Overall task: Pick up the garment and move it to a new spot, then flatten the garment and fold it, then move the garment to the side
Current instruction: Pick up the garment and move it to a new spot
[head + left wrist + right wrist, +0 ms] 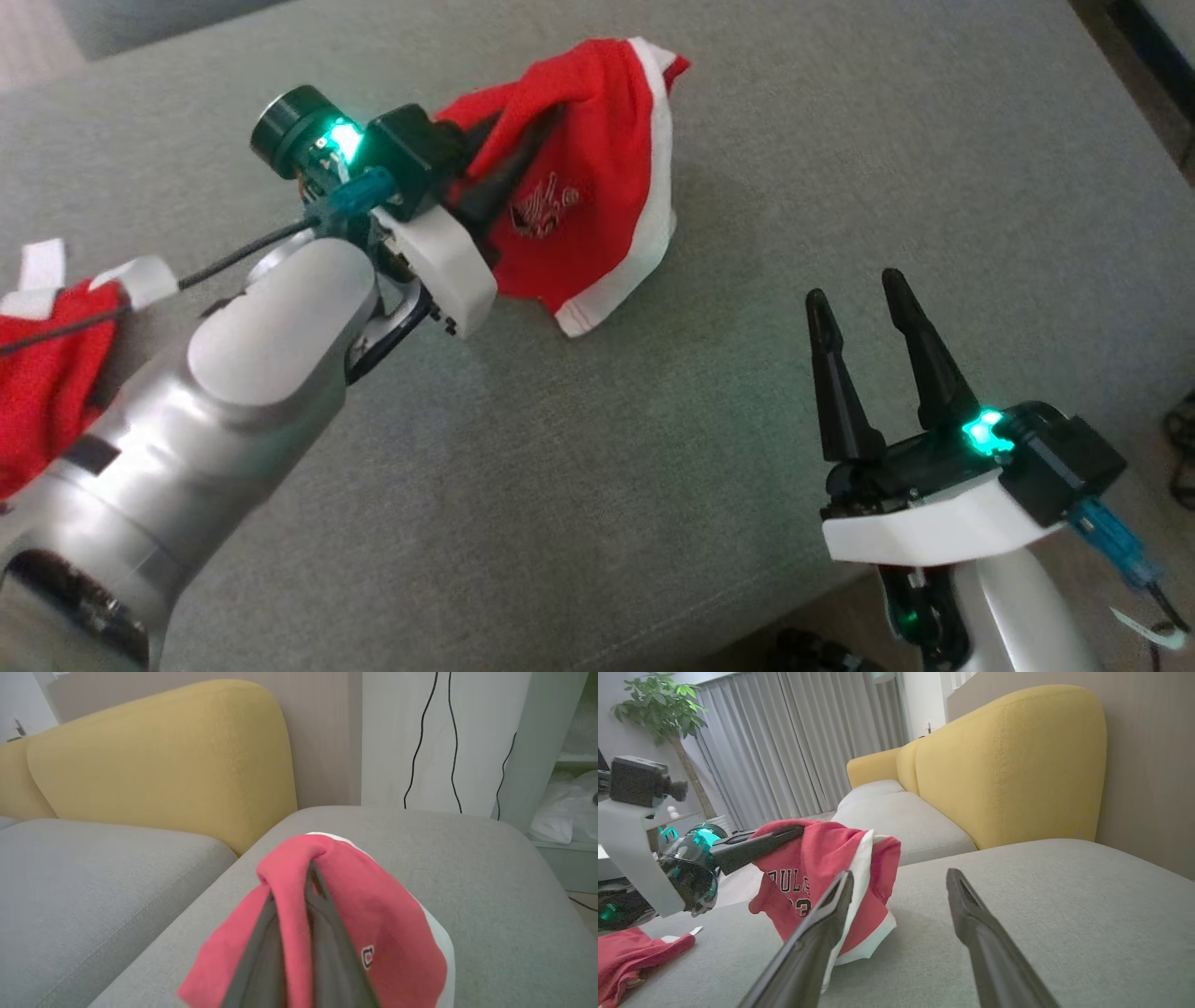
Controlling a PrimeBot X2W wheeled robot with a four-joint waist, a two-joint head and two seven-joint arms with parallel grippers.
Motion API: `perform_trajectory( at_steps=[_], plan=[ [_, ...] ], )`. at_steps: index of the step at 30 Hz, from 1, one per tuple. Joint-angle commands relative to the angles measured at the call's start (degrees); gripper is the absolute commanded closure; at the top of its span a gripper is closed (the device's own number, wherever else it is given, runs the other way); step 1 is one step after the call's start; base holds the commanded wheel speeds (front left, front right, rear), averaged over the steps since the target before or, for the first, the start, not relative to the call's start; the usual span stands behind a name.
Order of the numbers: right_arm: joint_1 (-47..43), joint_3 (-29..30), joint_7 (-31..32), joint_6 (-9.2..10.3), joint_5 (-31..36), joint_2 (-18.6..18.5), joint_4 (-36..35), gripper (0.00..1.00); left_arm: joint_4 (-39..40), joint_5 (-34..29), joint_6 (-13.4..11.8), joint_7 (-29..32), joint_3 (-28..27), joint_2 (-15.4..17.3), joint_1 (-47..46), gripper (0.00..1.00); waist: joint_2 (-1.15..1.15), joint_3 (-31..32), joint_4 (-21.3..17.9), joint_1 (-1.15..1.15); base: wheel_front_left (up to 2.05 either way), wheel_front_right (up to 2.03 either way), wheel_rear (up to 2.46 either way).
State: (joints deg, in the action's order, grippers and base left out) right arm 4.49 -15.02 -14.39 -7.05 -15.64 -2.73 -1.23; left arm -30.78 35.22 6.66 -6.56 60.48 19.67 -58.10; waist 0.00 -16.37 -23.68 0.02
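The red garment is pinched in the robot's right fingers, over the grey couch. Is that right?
Not quite. The red garment is pinched in the left fingers, over the grey couch. The head view shows it; the right fingers stand open and empty.

Two garments: far garment [597,168], near garment [47,383]; two pincers: left pincer [541,126], right pincer [854,287]

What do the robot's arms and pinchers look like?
The left gripper and right gripper each have two long, pointy black fingers on a black base, with a white bracket, a glowing green light and a blue plug. The left arm is smooth silver, with a thin black cable.
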Motion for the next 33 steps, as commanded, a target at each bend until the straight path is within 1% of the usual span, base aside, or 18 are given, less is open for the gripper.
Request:
perform_trajectory(
  at_steps=[1,5,8,9,12,13,18,24,27,30,33],
  plan=[
    [1.7,-1.5,-0.6,-0.44,-0.4,-0.1,-2.2,0.00,-0.5,-0.3,0.4,-0.5,-1.2,0.7,-3.8,0.00,0.00,-1.3,-1.0,-0.02,0.00,0.00,0.00],
    [1.8,-1.3,-0.6,-0.44,-0.1,-0.1,-2.2,0.00,-4.1,-0.3,0.6,-4.1,-0.4,-0.8,-4.7,0.00,0.00,-1.0,0.7,-0.02,0.00,0.00,0.00],
    [1.8,-1.0,-0.6,-0.44,0.7,-0.1,-1.8,0.00,-5.6,0.0,0.7,-6.2,-0.5,-1.6,-4.6,0.00,0.00,-0.1,2.9,-0.02,0.00,0.00,0.00],
    [1.8,-0.9,-0.6,-0.44,1.3,-0.1,-1.4,0.00,-5.6,0.6,0.2,-7.3,-1.9,-1.5,-4.1,0.00,0.00,0.9,4.4,-0.02,0.00,0.00,0.00],
    [1.6,0.2,-0.6,-0.44,2.1,-0.1,-1.0,0.00,-3.2,1.3,-1.7,-8.2,-5.1,-1.1,-2.4,0.00,0.00,2.6,7.8,-0.02,0.00,0.00,0.00],
    [1.6,0.2,-0.6,-0.44,2.1,-0.1,-1.0,0.00,-3.2,1.3,-1.7,-8.2,-5.1,-1.1,-2.4,0.00,0.00,2.6,7.8,-0.02,0.00,0.00,0.00],
    [0.8,2.2,-0.6,-0.44,4.1,-0.1,0.1,0.00,3.3,-0.8,-6.1,-8.4,-9.2,0.8,3.4,0.00,0.00,6.0,14.7,-0.02,0.00,0.00,0.00],
    [-0.8,7.0,-0.6,-0.44,5.5,-0.1,1.1,0.00,10.5,-3.5,-11.5,-8.4,-13.7,2.7,14.4,0.00,0.00,9.4,22.5,-0.02,0.00,0.00,0.00],
    [-1.7,9.1,-0.6,-0.44,6.3,-0.1,1.5,0.00,14.6,-4.5,-15.1,-8.4,-17.6,2.9,21.3,0.00,0.00,10.7,25.4,-0.02,0.00,0.00,0.00],
    [-2.8,10.3,-0.6,-0.44,7.3,-0.1,1.8,0.00,17.6,-6.5,-17.4,-8.4,-19.8,3.1,28.4,0.00,0.00,12.0,27.7,-0.02,0.00,0.00,0.00],
    [-3.8,10.9,-0.6,-0.44,7.7,-0.1,2.0,0.00,19.9,-8.9,-19.2,-8.4,-21.9,2.9,34.5,0.00,0.00,12.9,28.9,-0.02,0.00,0.00,0.00]
  ],
)
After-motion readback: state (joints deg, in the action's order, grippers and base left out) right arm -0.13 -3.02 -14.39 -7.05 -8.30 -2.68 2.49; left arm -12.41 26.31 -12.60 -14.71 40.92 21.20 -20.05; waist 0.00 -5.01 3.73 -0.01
